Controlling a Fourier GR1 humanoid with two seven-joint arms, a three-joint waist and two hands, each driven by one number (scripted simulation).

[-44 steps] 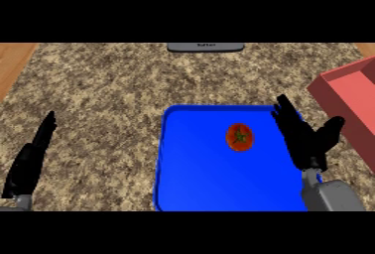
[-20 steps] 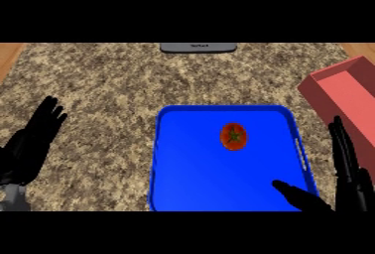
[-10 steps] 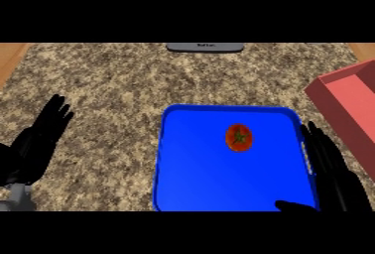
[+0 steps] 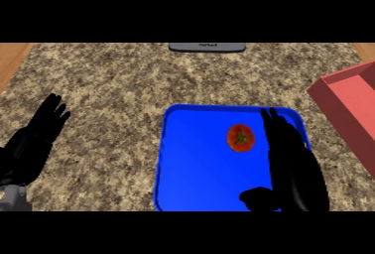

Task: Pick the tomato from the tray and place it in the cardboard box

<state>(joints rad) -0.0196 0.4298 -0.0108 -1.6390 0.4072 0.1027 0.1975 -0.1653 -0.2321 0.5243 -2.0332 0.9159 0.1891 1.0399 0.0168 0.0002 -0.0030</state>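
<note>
- The counter (image 4: 117,89) is speckled brown-and-cream stone that fills most of the head view.
- Strips of wood (image 4: 15,54) show past its far corners, on the left and on the right.
- A flat grey thing (image 4: 207,47) lies at the counter's far edge, near the middle.
- A blue tray (image 4: 194,163) sits on the counter, right of centre.
- The tomato (image 4: 240,137) lies in the tray, in its far right part.
- The box (image 4: 351,114) is red and open-topped, and stands at the right edge, just beside the tray's far right corner.
- The right hand (image 4: 293,163) is over the tray's right side, just right of the tomato. Its fingers are straight and point away, its thumb is spread toward the near rim, and it holds nothing.
- The left hand (image 4: 36,136) rests over the counter at the left edge, well apart from the tray, with its fingers straight and nothing in it.
</note>
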